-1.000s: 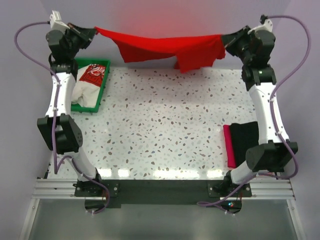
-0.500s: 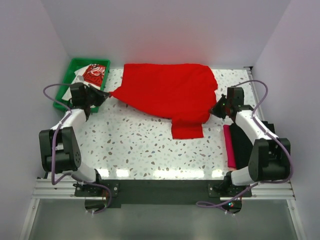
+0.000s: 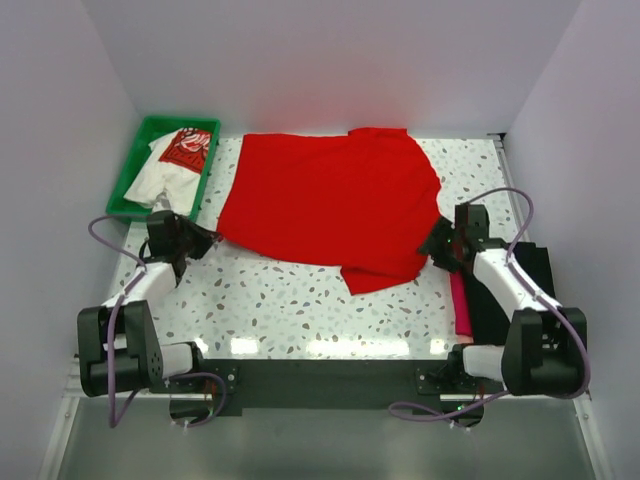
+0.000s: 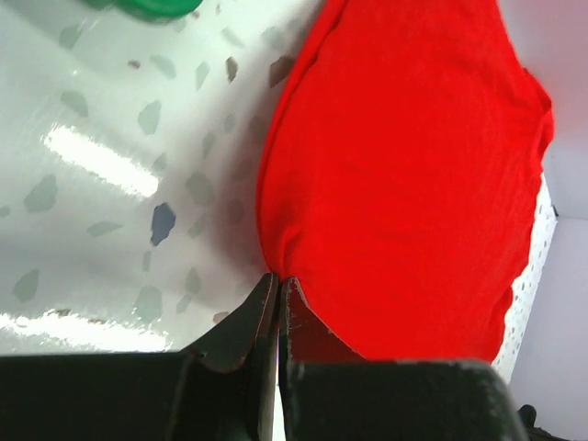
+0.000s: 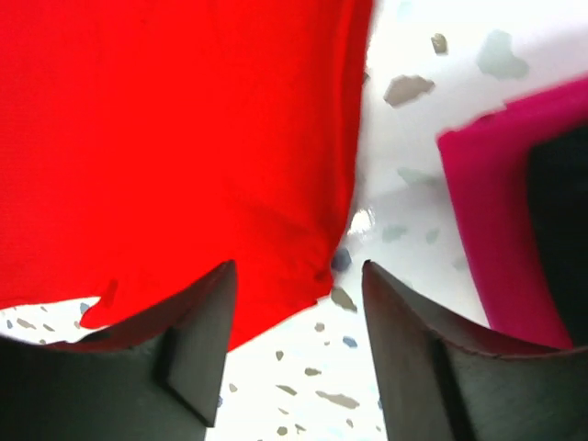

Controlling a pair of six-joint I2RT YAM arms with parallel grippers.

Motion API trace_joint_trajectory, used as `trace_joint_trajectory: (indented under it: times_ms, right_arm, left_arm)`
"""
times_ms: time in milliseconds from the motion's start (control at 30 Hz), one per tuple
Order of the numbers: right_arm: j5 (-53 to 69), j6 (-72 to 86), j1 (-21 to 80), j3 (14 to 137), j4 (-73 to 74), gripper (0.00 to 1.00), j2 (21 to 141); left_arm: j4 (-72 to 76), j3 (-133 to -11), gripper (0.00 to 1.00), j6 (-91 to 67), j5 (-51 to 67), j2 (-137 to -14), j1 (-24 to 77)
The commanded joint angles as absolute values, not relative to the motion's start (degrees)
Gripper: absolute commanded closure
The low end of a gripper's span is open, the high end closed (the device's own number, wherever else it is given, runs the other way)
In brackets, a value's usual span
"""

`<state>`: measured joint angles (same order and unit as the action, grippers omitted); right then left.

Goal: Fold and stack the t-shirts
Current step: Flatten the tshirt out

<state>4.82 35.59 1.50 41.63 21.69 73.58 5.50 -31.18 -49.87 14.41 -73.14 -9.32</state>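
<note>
The plain red t-shirt [image 3: 330,205] lies spread flat on the speckled table, one sleeve pointing toward the near edge. My left gripper [image 3: 210,238] is at its left corner, and in the left wrist view that gripper [image 4: 277,277] has its jaws pressed nearly together on the bunched corner of the red t-shirt [image 4: 413,165]. My right gripper [image 3: 437,245] is at the shirt's right edge. In the right wrist view that gripper [image 5: 296,271] stands open, with the edge of the red t-shirt [image 5: 184,138] lying loose on the table between the fingers.
A green tray [image 3: 180,120] at the back left holds the crumpled white t-shirt with the red print [image 3: 165,175]. Folded magenta [image 3: 460,300] and black [image 3: 495,285] t-shirts lie at the near right, partly under my right arm. Grey walls close in three sides.
The red t-shirt, held stretched in the air at the back, came down and now lies flat. Both arms drew toward the near edge. The right gripper opened and let go of the cloth.
</note>
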Motion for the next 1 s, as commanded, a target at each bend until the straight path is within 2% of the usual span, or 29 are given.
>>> trace_joint_trajectory:
  times_ms: [0,133,267,367,600,767,967]
  right_arm:
    - [2.82,32.52,1.58,41.4,24.86,0.37,67.51]
    - [0.71,32.52,5.0,39.03,28.56,0.37,60.22]
    - [-6.14,36.29,14.4,34.29,29.88,0.44,55.11]
    - [-9.4,39.72,20.63,31.22,27.7,0.51,57.11]
    - [-19.23,44.3,29.78,32.69,22.06,0.52,68.27]
    - [-22.76,45.44,30.76,34.02,20.13,0.5,72.68]
    - [-23.29,47.02,31.2,32.35,18.02,0.49,69.62]
  left_arm:
    - [7.73,-29.62,0.93,-47.9,13.27,-71.1,-9.41]
    - [8.17,-28.74,0.91,-47.72,13.97,-70.23,-9.4]
    - [8.0,-28.21,0.9,-47.81,14.24,-68.82,-9.49]
    - [8.17,-27.86,0.9,-47.99,14.41,-67.94,-9.49]
    - [8.44,-27.07,0.89,-47.46,15.2,-67.24,-9.49]
    - [9.23,-26.37,0.89,-47.46,15.64,-67.85,-9.49]
    - [9.84,-26.37,0.89,-47.29,16.26,-68.55,-9.49]
